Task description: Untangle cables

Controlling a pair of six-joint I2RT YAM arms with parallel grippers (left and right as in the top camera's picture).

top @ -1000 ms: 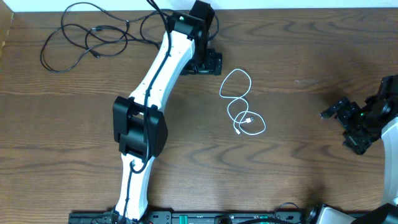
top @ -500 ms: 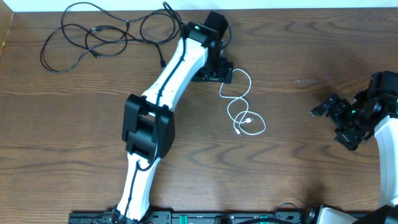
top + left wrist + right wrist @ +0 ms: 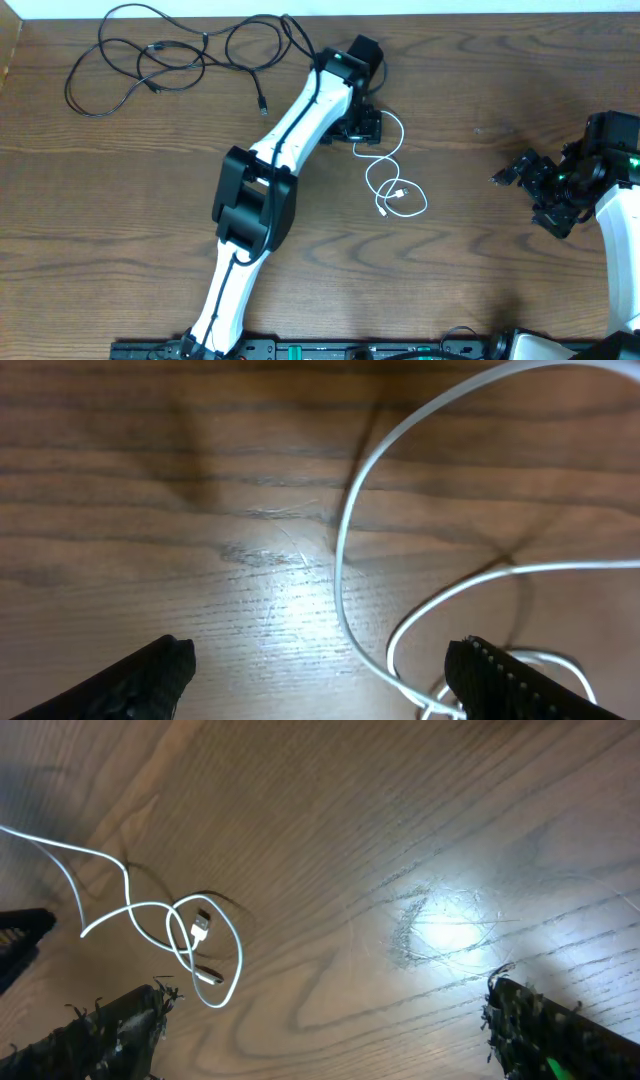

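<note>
The white cable (image 3: 387,165) lies in loose loops at mid-table, its plugs inside the lower loop. My left gripper (image 3: 362,130) hovers over the top-left loop of it. In the left wrist view the jaws (image 3: 320,670) stand open, and the white cable (image 3: 342,565) curves between the fingers close to the right one. Two black cables (image 3: 150,55) lie tangled at the far left; one strand runs toward my left arm. My right gripper (image 3: 525,195) is open at the right, apart from all cables. Its wrist view (image 3: 325,1020) shows the white cable (image 3: 190,935) far to the left.
A black plug end (image 3: 263,101) lies just left of my left arm. The table's back edge (image 3: 450,14) runs close behind the left gripper. Bare wood lies between the white cable and the right gripper.
My left arm has swung right, away from the black cables and over the white cable's upper loop. The nearest black loop stayed in place. My right gripper has crept left.
</note>
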